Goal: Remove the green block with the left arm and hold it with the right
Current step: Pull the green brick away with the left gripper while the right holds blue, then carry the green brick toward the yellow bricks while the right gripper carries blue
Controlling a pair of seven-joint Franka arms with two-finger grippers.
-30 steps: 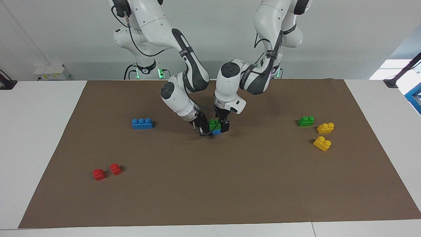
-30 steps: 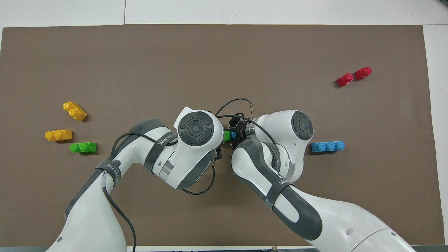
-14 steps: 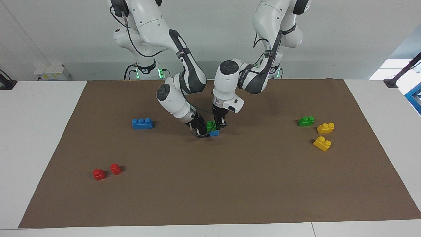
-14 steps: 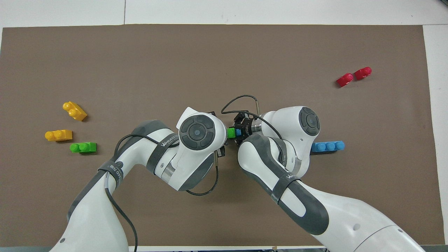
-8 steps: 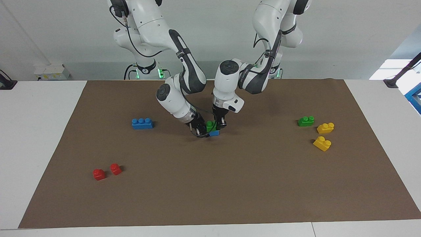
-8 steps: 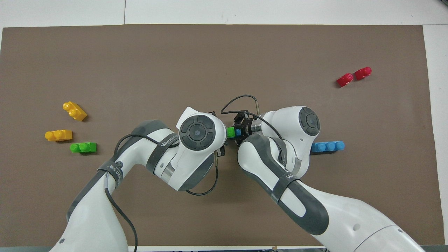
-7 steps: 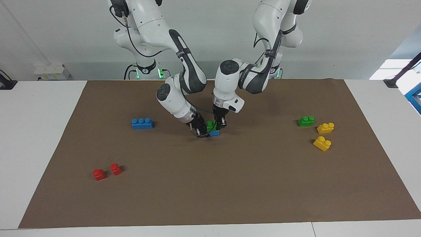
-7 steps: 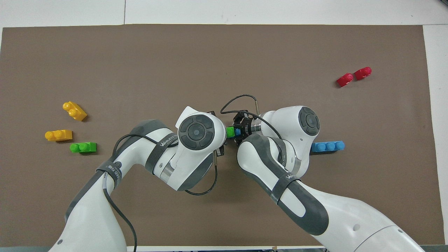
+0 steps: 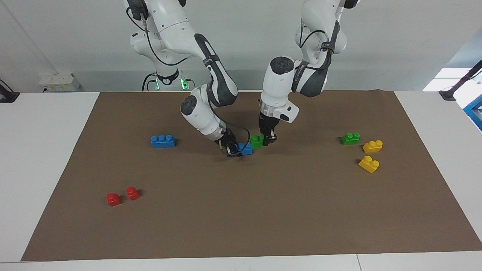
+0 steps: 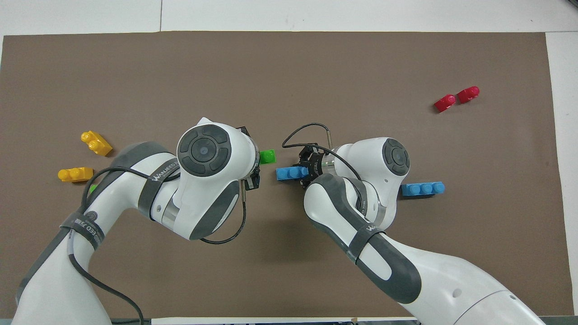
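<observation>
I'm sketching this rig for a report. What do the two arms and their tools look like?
Both arms are glossy white with dark grey joint bands and round dark grey joint caps. White lettering marks a band. The left tool and right tool are small and black. Black cables run along both arms and loop at each wrist.

2 bricks (image 9: 372, 146) beside spare brick (image 9: 350, 138)

I see a white table (image 9: 45, 150) under a brown mat (image 9: 241, 210), and every loose brick lies on the mat. From my right gripper (image 9: 230, 148), toward the right arm's end of the table, lies a blue three-stud brick (image 9: 162, 141), and well past it two red bricks (image 9: 113, 199) just beside each other. From my left gripper (image 9: 268, 140), toward the left arm's end, lie a green brick (image 9: 350, 138) and two yellow bricks (image 9: 372, 146) close together
</observation>
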